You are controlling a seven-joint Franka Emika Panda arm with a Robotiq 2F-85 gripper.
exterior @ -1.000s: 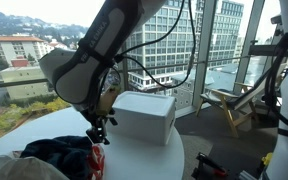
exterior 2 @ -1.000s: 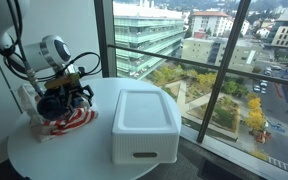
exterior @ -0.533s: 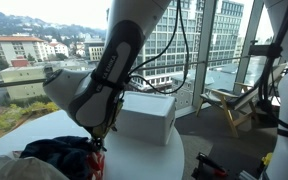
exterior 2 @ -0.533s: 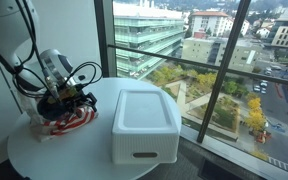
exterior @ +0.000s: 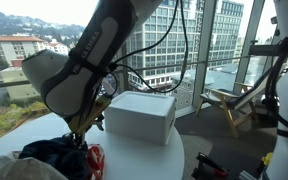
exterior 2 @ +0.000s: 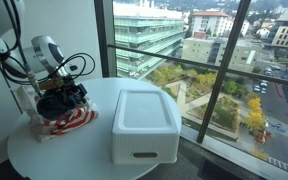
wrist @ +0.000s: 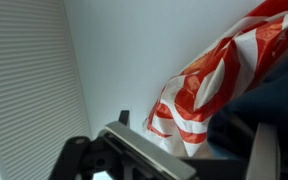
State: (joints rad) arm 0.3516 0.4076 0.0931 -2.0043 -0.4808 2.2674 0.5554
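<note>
Plastic bag (exterior 2: 72, 121) shows crumpled red-and-white stripes.

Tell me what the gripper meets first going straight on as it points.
The gripper would most likely meet the crumpled red-and-white striped plastic bag on the round white table; depth is unclear.

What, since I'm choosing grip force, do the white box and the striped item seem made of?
White box: probably hard plastic, matte; moulded rounded corners and ribbed sides. Striped item: soft plastic, red and white; it folds and creases.
</note>
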